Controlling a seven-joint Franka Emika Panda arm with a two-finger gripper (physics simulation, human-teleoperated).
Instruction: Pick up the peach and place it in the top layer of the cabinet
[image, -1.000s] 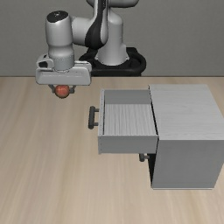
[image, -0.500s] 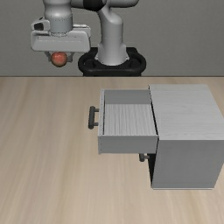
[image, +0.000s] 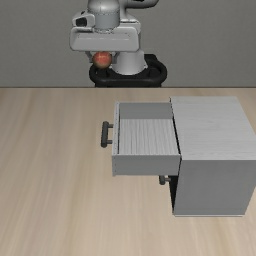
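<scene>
High above the table's far edge, my gripper hangs under the grey hand and is shut on the small orange-red peach. The peach is in plain view below the hand. The grey cabinet stands at the exterior view's right. Its top drawer is pulled out toward the left, showing a ribbed grey inside and a dark handle. The gripper is above and behind the drawer, well left of its middle.
A second, lower drawer knob pokes out beneath the open drawer. The robot's black base sits at the far edge of the wooden table, directly behind the cabinet's drawer.
The gripper has carried the peach up off the table from the left, then moved right toward the space above the open drawer.
</scene>
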